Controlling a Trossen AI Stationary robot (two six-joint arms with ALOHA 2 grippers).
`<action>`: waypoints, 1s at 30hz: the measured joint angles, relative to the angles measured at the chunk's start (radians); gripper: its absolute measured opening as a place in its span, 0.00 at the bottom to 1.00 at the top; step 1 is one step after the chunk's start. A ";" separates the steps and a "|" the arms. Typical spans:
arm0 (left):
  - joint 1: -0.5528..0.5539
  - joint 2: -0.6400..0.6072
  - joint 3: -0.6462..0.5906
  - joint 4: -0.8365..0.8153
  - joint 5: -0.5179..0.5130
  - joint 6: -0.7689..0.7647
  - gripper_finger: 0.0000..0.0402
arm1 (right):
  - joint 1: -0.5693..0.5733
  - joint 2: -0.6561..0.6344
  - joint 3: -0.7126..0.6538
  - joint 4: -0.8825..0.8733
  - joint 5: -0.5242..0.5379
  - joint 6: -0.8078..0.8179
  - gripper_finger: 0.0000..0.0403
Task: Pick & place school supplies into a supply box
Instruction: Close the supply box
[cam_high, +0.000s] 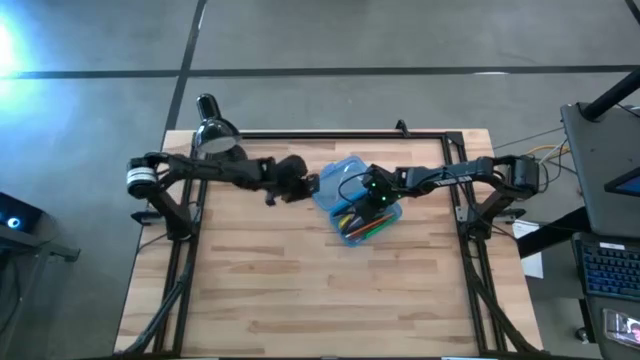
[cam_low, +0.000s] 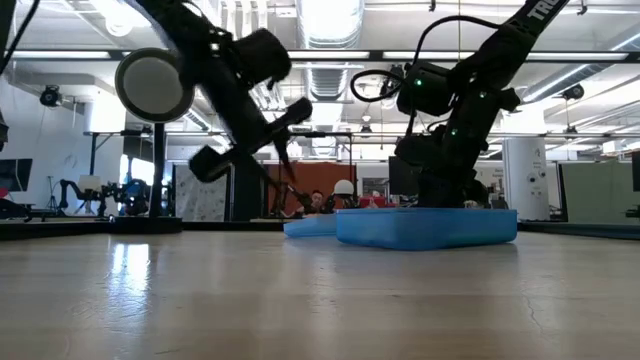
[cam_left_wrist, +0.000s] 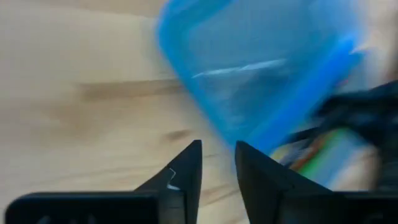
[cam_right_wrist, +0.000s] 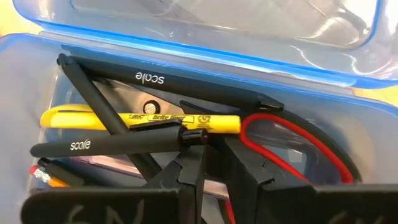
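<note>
I see the translucent blue supply box near the table's middle, lid folded flat beside it. Inside lie several black pens, a yellow highlighter, an orange pencil and red-handled scissors. My right gripper sits down in the box, fingers nearly shut; whether they pinch anything I cannot tell. My left gripper hovers just beside the lid, fingers slightly apart, empty. A black desk lamp stands at the far left corner; the near tabletop offers free room.
</note>
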 joint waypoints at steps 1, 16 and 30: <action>-0.010 -0.009 -0.038 0.093 -0.022 -0.068 0.21 | 0.000 -0.002 -0.001 -0.001 0.000 -0.005 0.12; -0.101 0.036 -0.178 0.314 -0.201 -0.386 0.22 | 0.003 -0.008 0.000 -0.014 -0.033 -0.035 0.12; -0.101 0.185 -0.055 0.354 -0.201 -0.360 0.27 | 0.011 -0.009 0.000 -0.020 -0.033 -0.033 0.12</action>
